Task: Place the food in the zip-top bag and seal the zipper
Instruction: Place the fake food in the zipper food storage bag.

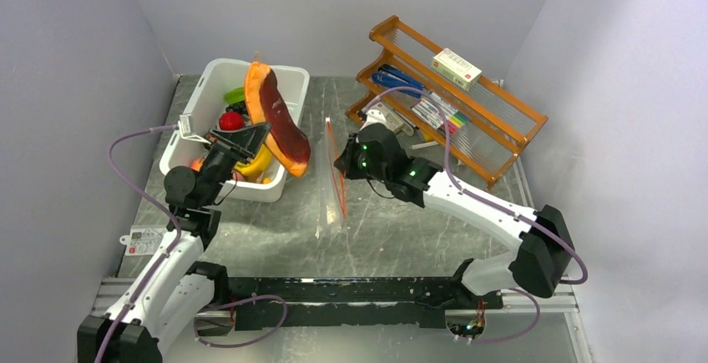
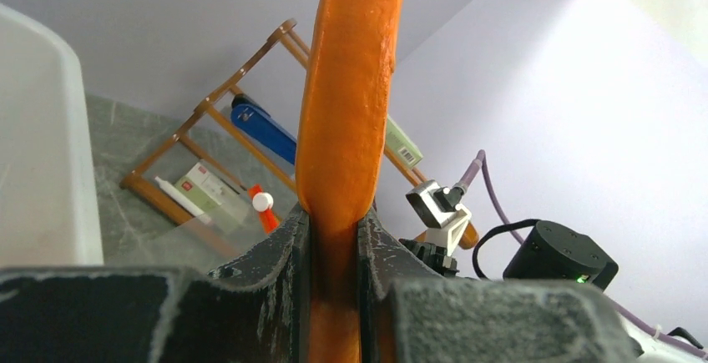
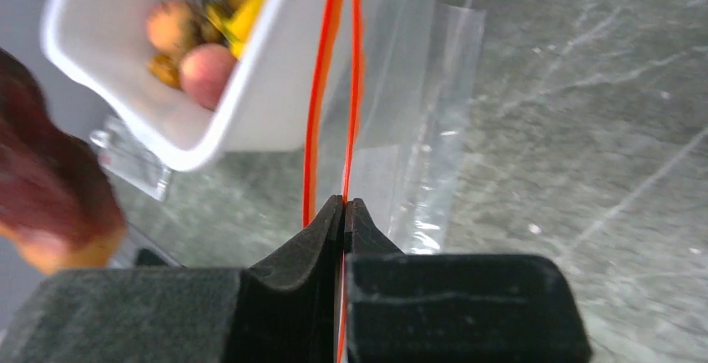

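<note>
The dark red-brown slab [image 1: 282, 125] is in the air, tilted, over the right-hand corner of the white bin [image 1: 214, 74]. The left jaws are closed tight on its orange rim. The banana bunch [image 1: 255, 165] and a red round fruit [image 1: 231, 120] lie in the bin. Just right of the slab, not touching it, the zip-top bag [image 1: 332, 200] stands on edge, its lower end on the surface [image 1: 401, 229]. The right jaws are pressed together on the zipper [image 3: 320, 88] near its middle. Beyond them the two orange-red strips part slightly, so the mouth is a narrow slit. A wooden rack [image 1: 501, 121] stands behind.
</note>
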`<act>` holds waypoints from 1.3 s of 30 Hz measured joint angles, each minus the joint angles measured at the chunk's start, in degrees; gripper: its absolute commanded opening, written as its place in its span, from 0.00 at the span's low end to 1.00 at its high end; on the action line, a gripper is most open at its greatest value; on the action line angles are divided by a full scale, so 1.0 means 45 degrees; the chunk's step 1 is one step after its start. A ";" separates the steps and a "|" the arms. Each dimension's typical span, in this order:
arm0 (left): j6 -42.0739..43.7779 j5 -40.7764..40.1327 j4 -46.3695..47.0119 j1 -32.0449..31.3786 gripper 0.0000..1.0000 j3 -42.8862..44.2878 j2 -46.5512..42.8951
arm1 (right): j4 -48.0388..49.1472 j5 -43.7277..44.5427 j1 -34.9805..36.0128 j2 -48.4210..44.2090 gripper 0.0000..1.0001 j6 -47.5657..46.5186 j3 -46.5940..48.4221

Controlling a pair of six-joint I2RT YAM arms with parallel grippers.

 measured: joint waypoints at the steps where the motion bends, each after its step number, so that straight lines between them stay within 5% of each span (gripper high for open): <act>1: -0.0049 -0.0180 0.0209 -0.0117 0.07 0.0000 0.0073 | 0.0369 0.0005 0.0000 -0.0136 0.00 0.0379 -0.0073; 11: -0.0185 -0.0491 0.2225 -0.0641 0.07 0.0850 0.2205 | 0.1477 0.0121 0.0044 0.0816 0.00 0.3361 0.0777; 21: 0.0155 -0.0495 0.3939 -0.0835 0.07 0.1146 0.3405 | 0.1511 0.0631 0.0646 0.0860 0.00 0.4070 0.1166; 39: 0.5139 -0.2880 0.1467 -0.2681 0.07 0.1433 0.3172 | 0.1656 0.1826 0.0884 0.0131 0.00 0.4197 0.1209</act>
